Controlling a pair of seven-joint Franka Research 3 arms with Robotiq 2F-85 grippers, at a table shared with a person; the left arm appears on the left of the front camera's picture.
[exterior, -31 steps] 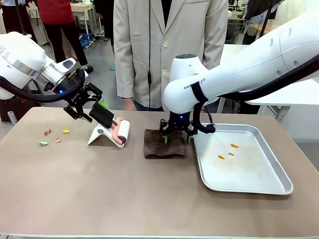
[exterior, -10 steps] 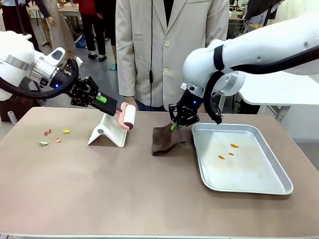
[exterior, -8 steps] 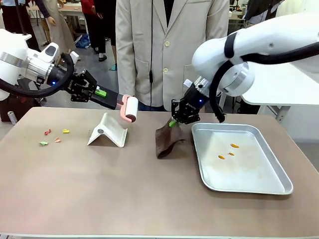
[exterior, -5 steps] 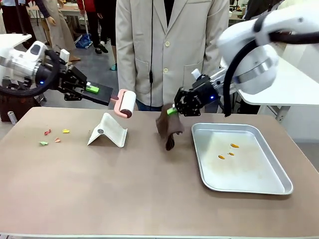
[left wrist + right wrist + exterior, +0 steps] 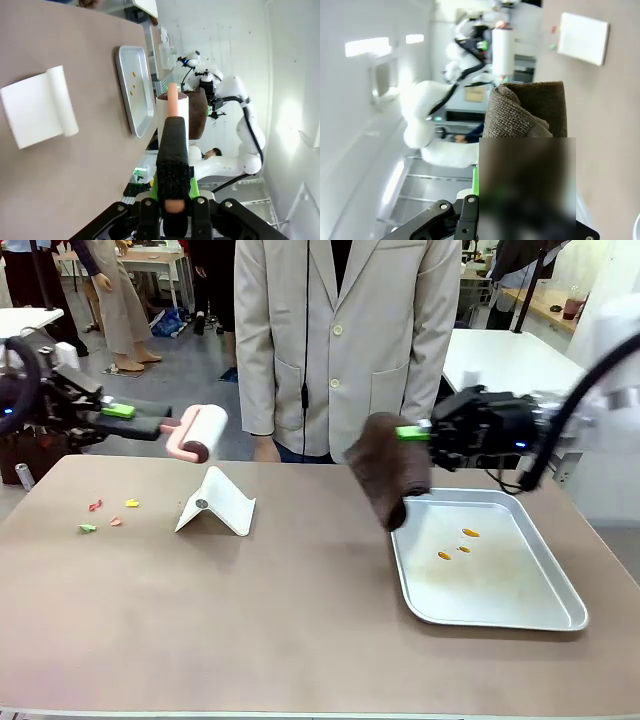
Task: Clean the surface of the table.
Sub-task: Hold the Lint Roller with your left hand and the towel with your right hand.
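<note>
The taupe-brown table [image 5: 250, 620] carries a few small coloured scraps [image 5: 105, 512] at its far left. My left gripper [image 5: 118, 412] hangs above the table's left end. It is shut on the black handle of a pink-and-white lint roller [image 5: 203, 430], which sticks out level to the right. In the left wrist view the roller [image 5: 172, 112] points away from the gripper [image 5: 170, 200]. My right gripper [image 5: 415, 432] is shut on a brown cloth [image 5: 388, 468], which hangs in the air over the tray's far left corner. The same cloth [image 5: 530, 110] rises in front of the right wrist camera.
A silver metal tray [image 5: 520, 615] with a few orange bits [image 5: 455, 543] lies at the right. A white folded stand [image 5: 218, 502] sits left of centre. A person in a beige jacket [image 5: 340, 340] stands at the far edge.
Both arms rose and drew apart. The left took the roller off the white stand and pulled it left. The right lifted the cloth off the table and carried it right.
</note>
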